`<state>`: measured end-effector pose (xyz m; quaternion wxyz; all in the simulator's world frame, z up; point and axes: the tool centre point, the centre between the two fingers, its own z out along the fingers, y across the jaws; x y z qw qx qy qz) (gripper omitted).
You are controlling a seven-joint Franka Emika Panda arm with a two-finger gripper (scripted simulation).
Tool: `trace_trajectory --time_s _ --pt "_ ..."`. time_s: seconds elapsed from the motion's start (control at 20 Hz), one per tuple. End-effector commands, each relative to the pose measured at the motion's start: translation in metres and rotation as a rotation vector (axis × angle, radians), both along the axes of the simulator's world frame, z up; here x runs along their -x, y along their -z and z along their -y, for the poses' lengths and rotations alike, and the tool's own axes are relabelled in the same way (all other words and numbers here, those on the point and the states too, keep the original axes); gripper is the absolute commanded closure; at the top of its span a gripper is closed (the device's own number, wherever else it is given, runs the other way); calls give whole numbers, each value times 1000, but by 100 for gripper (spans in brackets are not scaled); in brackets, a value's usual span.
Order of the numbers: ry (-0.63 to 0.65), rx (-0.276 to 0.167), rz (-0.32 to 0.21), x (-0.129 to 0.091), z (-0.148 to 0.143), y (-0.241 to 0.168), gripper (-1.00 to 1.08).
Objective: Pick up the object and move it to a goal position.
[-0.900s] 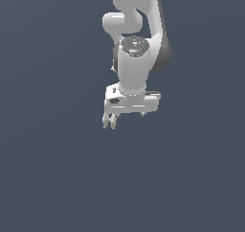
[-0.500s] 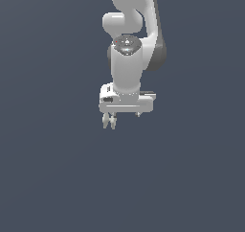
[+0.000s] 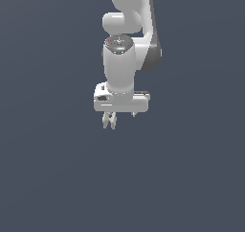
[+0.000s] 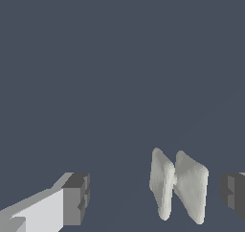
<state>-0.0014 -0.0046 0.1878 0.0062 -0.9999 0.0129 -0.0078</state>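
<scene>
Since the earlier frames, the white Panda arm is turning at the wrist, its two-fingered gripper now pointing straight down at frame centre. Its pale fingers are sitting pressed together, clenched on nothing visible. Nowhere against the slate-grey background is the object showing.

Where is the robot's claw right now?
The gripper hangs in the middle of the exterior view, slightly toward that view's left, under the white arm. Only plain dark background surrounds it; no object shows nearby.
</scene>
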Motion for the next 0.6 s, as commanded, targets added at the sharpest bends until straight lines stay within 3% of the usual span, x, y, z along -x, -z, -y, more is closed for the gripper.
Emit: trace_trajectory --time_s 0.0,0.55 --pt "6 1 -1 3 4 5 -92" --pt "67 7 -11 44 43 53 -92"
